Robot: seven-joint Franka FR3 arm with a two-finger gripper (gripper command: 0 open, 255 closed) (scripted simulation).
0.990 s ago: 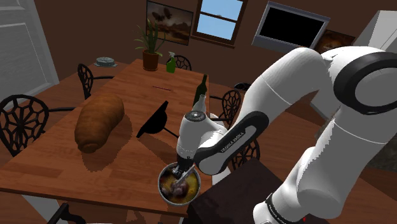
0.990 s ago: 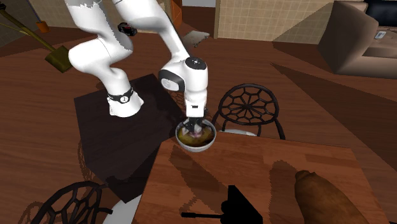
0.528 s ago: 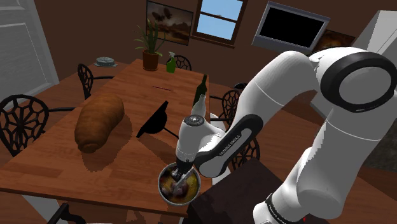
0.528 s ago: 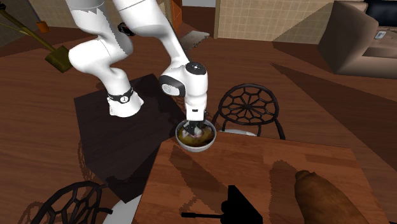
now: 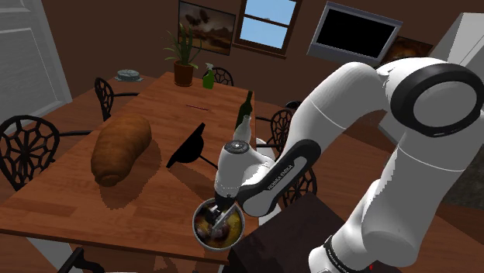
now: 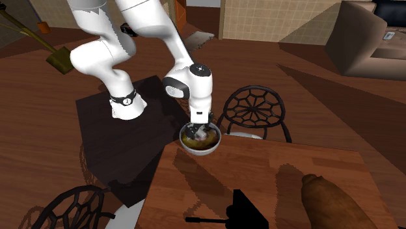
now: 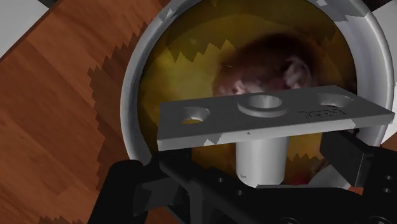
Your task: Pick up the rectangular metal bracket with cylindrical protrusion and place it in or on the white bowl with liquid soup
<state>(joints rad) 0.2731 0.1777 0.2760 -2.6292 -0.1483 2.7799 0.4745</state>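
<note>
The grey metal bracket (image 7: 273, 114), a flat plate with holes and a short cylinder under it, lies level just over the soup, between my fingers. The bowl (image 7: 130, 83) has a grey rim and holds yellow-brown soup with darker lumps. It sits at the table's near corner (image 5: 198, 221), close to the stand, and also shows in the second exterior view (image 6: 186, 144). My gripper (image 7: 240, 162) points down into the bowl (image 5: 222, 211), (image 6: 201, 129). Its fingers (image 7: 347, 156) stand apart on either side of the cylinder without touching it.
On the wooden table (image 5: 155, 202) lie a large brown loaf (image 5: 120, 147) and a black angular object (image 5: 188, 147). A green bottle (image 5: 245, 111), a spray bottle (image 5: 208, 77) and a potted plant (image 5: 184, 58) stand farther back. Dark chairs (image 6: 254, 114) ring the table.
The fingers were shut on the bracket and now stand apart, letting it go over the soup. The hand dipped slightly into the bowl a second ago and has held still since.
</note>
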